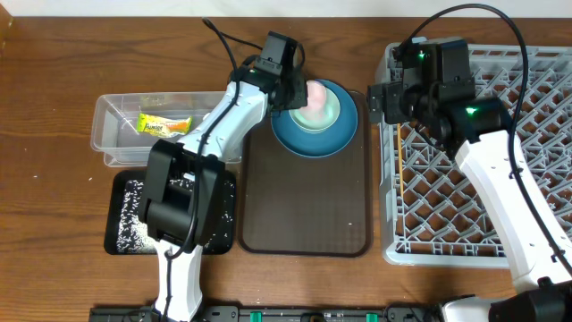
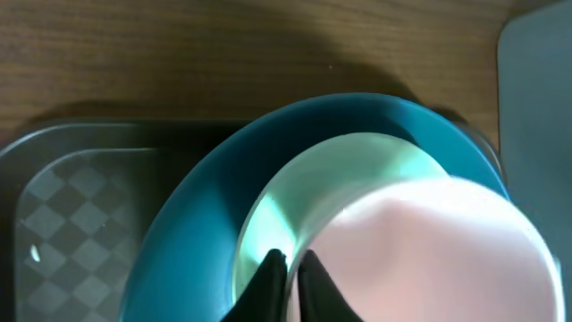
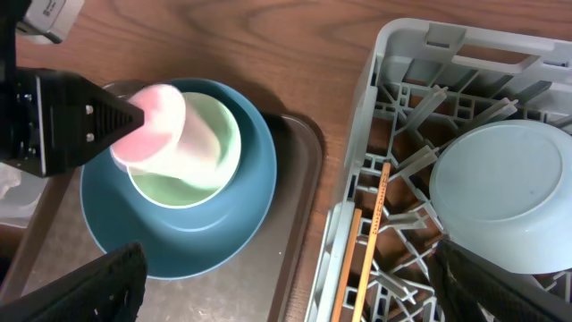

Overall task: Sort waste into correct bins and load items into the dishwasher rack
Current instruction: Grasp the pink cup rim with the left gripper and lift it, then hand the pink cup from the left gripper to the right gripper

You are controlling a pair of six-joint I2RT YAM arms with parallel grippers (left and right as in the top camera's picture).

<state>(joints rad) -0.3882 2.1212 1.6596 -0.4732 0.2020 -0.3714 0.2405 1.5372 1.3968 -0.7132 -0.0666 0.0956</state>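
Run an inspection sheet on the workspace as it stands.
surface: wooden table
job's things: snack wrapper in clear tub; white grains in black tray; pink cup tilted in mint-green bowl on dark blue plate; chopsticks and pale bowl in grey rack; tissue not seen
clutter: brown serving tray, partly under the plate
hands: left hand shut on the cup's rim; right hand open, empty, above the rack's left edge
cables: black cables loop off both arms
surroundings: nothing seen
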